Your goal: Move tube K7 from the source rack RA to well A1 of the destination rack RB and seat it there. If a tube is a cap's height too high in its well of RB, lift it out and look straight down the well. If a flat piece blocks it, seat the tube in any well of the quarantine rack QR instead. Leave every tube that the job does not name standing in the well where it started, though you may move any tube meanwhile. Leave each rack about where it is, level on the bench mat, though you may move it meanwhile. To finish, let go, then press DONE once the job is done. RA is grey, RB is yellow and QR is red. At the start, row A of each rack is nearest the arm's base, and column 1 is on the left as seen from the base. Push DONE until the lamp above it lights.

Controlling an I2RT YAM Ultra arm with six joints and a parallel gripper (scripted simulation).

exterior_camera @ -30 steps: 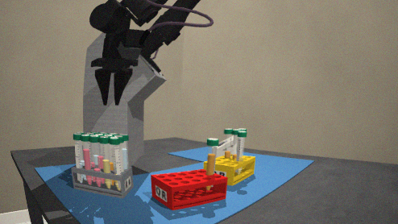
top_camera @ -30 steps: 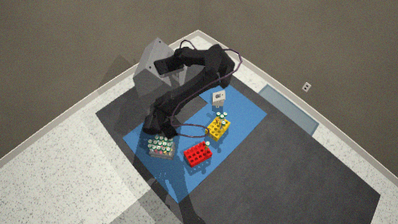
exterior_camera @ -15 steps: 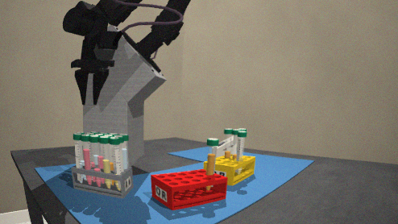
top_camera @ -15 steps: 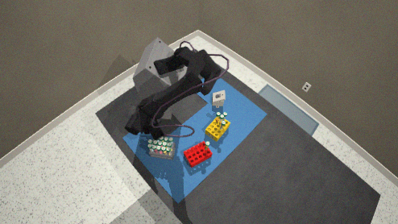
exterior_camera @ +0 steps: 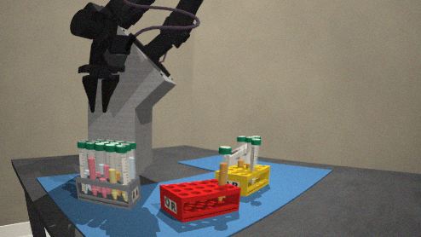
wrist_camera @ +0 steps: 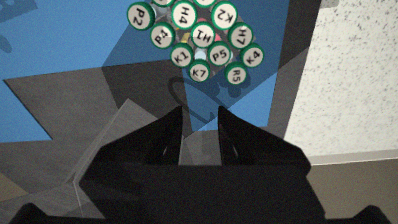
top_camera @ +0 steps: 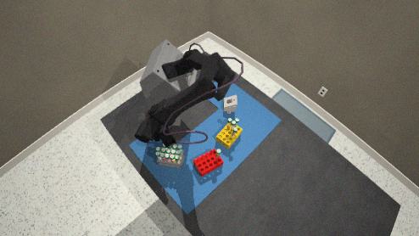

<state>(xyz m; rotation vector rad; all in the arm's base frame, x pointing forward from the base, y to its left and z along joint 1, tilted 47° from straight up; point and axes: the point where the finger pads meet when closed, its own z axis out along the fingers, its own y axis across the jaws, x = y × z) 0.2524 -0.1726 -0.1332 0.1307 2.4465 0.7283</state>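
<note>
Plainly, my gripper point(wrist_camera: 200, 112) hangs high above the grey rack RA point(exterior_camera: 107, 193), fingers partly spread and pinching nothing. Tube K7 point(wrist_camera: 199, 72) stands at RA's edge, crowded by K1 point(wrist_camera: 181, 55), P5 point(wrist_camera: 219, 53) and R5 point(wrist_camera: 235, 74). Descending off-centre, I judge a finger could strike a neighbour's cap, tip that tube, or shove the rack.
</note>
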